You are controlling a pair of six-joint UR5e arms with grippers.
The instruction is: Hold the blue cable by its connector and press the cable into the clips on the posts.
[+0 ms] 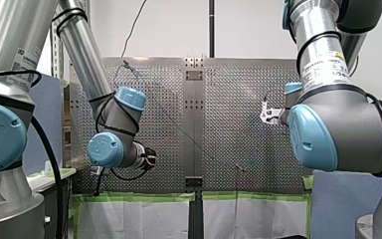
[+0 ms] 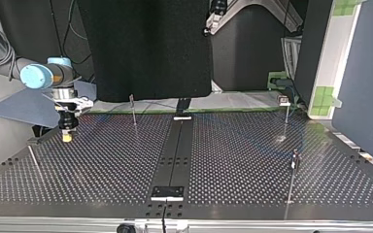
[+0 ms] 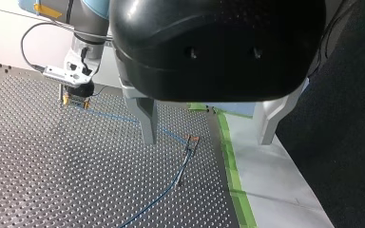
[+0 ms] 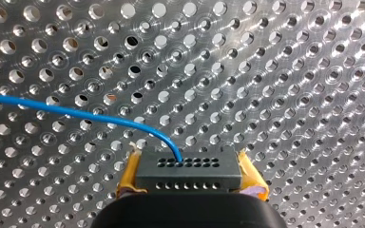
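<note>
1. Here, in the right wrist view, my right gripper (image 4: 191, 176) has its yellow pads (image 4: 129, 173) closed tight on both ends of a dark grey connector (image 4: 185, 164). The connector's face carries two rows of small holes.
2. The blue cable (image 4: 76, 113) leaves the upper row of holes, bends, and runs off sideways above the perforated table (image 4: 290, 71).
3. In the left wrist view, the cable stretches from that gripper across the table to a thin post (image 3: 186, 159). It passes at the clip (image 3: 193, 138) on the post's tip and carries on along the table towards the camera. Whether it sits inside the clip cannot be told.
4. My left gripper (image 3: 207, 140) hangs above the table near the post, its metal fingers (image 3: 146, 118) spread wide with nothing between them.
5. In the top view, the right gripper stands low over the table at the view's left. Other posts (image 2: 134, 110) rise from the table, well apart.
</note>
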